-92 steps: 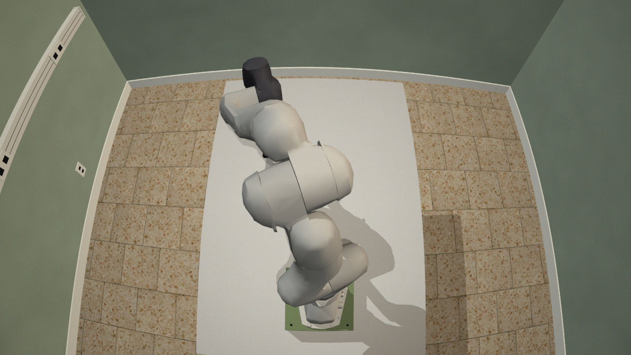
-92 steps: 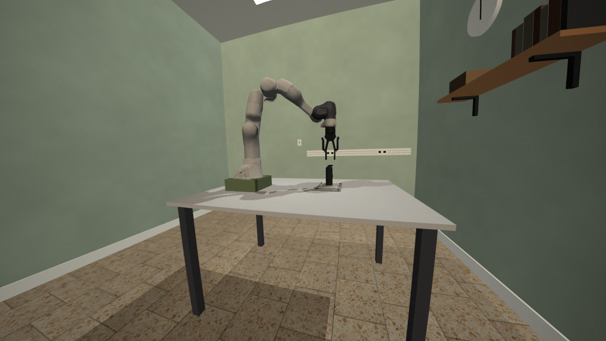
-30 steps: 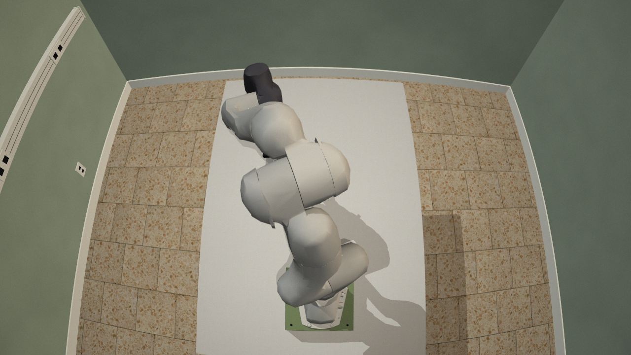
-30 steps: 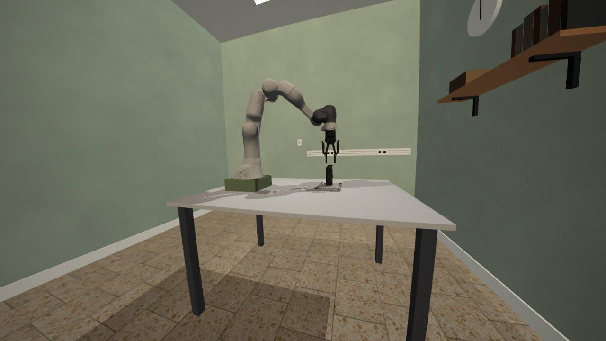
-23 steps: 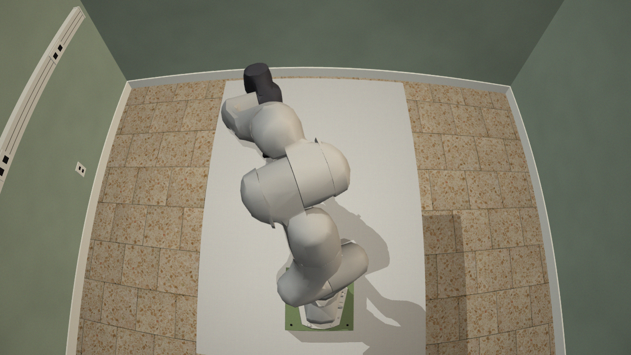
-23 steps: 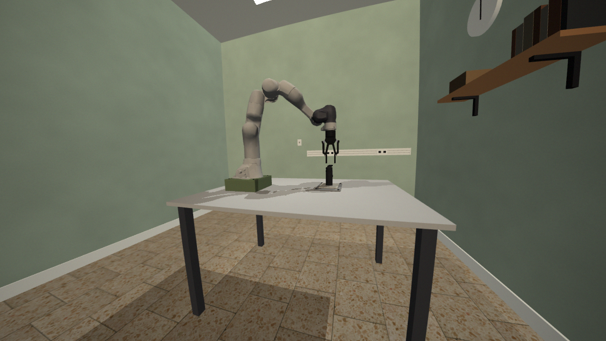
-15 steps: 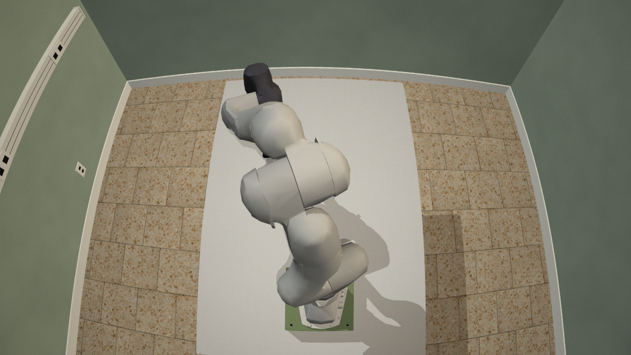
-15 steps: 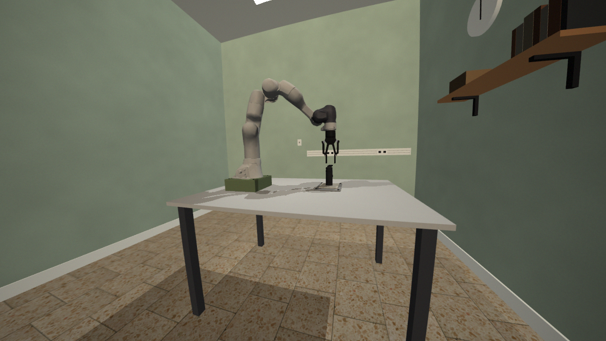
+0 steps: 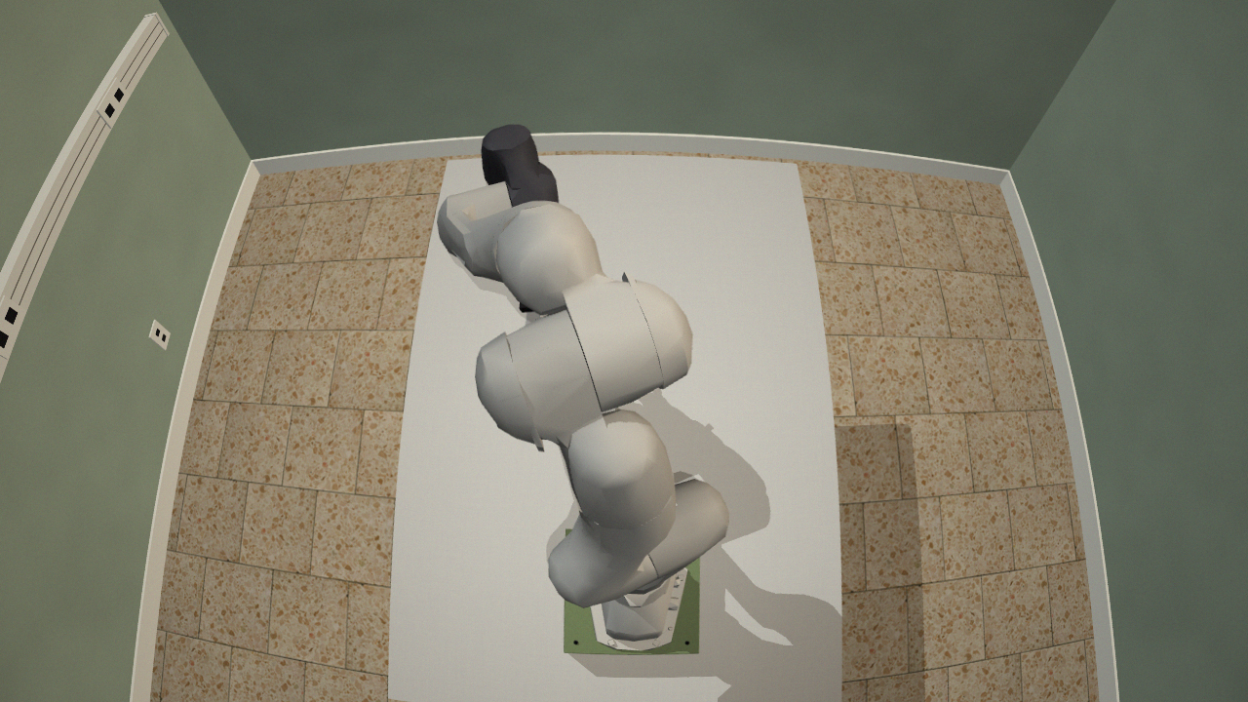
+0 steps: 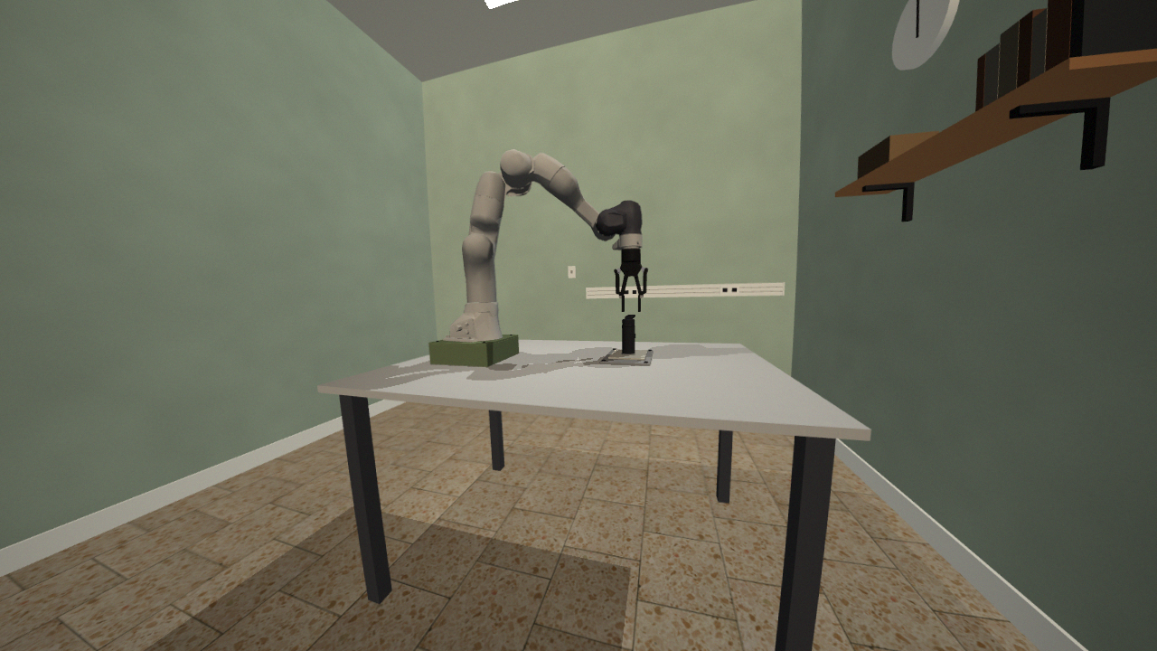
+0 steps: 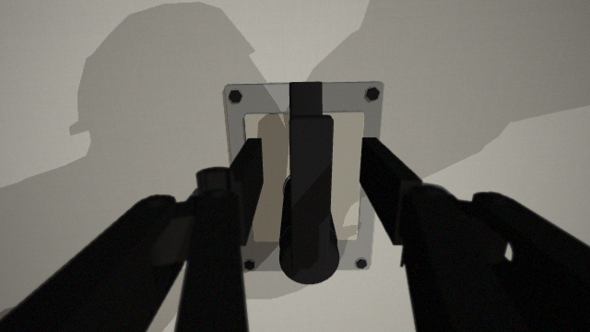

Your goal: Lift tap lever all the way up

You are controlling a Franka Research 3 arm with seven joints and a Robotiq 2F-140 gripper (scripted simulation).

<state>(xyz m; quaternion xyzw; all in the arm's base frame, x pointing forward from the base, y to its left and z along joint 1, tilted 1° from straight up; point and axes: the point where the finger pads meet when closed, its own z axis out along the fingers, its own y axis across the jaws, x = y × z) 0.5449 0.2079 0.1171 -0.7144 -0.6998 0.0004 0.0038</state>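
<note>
Here, your hand (image 11: 311, 194) hangs part-open above the tap (image 11: 308, 217), holding nothing. To its left one finger (image 11: 246, 184) stands clear of the lever (image 11: 310, 157), which lies directly below, between the fingers; the right finger is likewise apart. The base plate (image 11: 373, 120) sits on the bench (image 10: 687, 388) beneath.

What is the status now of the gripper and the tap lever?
Gripper part open, holding nothing, above the tap. Fingers straddle the lever, no contact. Nothing in the way.
</note>
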